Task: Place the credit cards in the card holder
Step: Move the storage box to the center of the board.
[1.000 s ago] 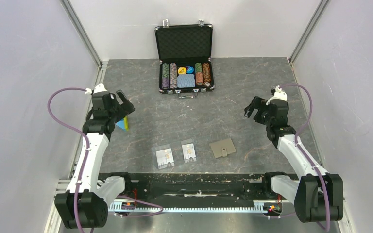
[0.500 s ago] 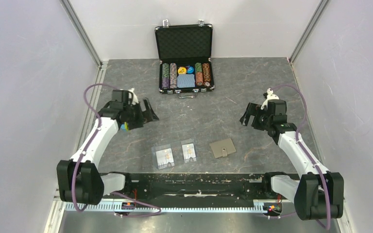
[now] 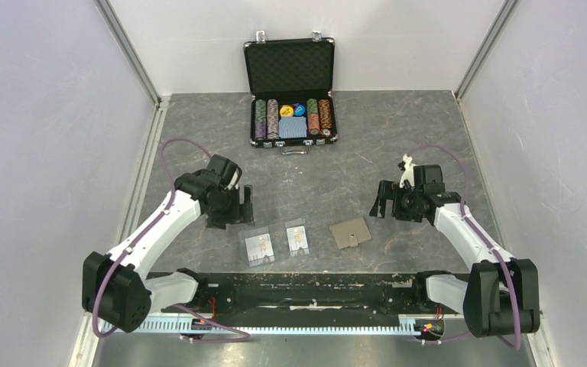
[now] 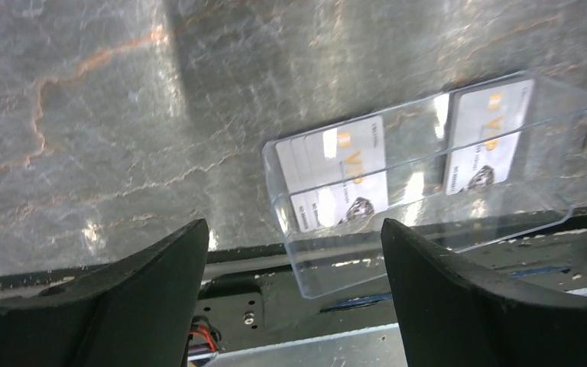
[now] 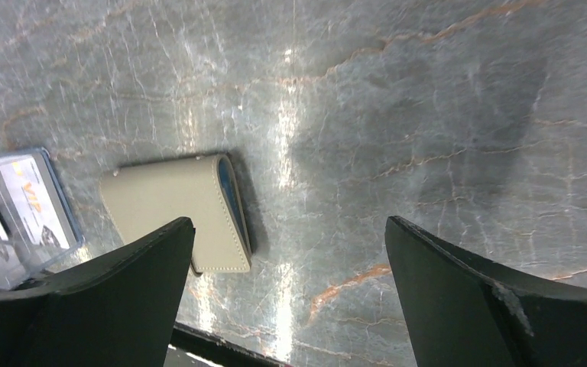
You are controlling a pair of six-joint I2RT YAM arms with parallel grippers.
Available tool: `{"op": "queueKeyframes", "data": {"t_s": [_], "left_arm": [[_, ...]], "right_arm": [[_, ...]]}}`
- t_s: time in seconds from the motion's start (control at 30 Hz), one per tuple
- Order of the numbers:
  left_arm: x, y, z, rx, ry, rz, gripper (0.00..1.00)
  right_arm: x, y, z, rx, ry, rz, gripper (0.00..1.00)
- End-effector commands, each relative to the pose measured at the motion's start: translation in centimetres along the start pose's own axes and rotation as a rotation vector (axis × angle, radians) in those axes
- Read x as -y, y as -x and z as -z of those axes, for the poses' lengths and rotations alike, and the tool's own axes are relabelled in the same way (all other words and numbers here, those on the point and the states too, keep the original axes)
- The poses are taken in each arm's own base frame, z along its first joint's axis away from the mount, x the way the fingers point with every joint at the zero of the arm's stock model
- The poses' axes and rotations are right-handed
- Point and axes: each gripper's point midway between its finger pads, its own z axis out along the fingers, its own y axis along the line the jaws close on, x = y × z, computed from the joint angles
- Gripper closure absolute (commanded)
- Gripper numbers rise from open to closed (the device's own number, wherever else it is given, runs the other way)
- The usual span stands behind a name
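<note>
Landmark: the small squarish taupe folding card holder (image 3: 350, 233), flat and folded shut on the grey marbled table (image 3: 428, 138), close to its front edge. The right wrist view shows a strip of light blue lining along one edge. Just left of the card holder lie two small stacks of whitish-grey rectangular credit cards (image 3: 298, 239), side by side, both inside one clear plastic box (image 3: 249, 237); neither touches the card holder. Beyond the cards, well left of the card holder, the left gripper (image 3: 238, 208) hangs with fingers apart and nothing between them. Its wrist camera looks down on both stacks. Just beyond the card holder, slightly to its right, the right gripper (image 3: 382, 202) hangs with fingers spread wide, also empty. Far beyond the card holder, by the back wall, a black poker-chip case (image 3: 289, 67) stands with its lid raised. Progress, as judged: nothing done yet. The cards are still in the plastic box and the holder is unopened. Left to do: free the cards, open the holder, insert them. Writing: "VIP" in gold-orange on each card face; the smaller print is unreadable.
</note>
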Motion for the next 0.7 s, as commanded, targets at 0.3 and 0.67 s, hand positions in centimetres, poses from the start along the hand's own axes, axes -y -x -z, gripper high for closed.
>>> {"op": "queueKeyframes", "data": {"t_s": [0.3, 0.67], "left_arm": [[-0.6, -3.7, -2.8, -0.157, 0.05, 0.07, 0.26], [0.9, -0.7, -5.4, -0.161, 0.041, 0.051, 0.65]], "right_arm": [[-1.1, -2.1, -0.7, -0.106, 0.089, 0.069, 0.01], [-1.3, -1.9, -1.3, -0.141, 0.1, 0.071, 0.01]]}}
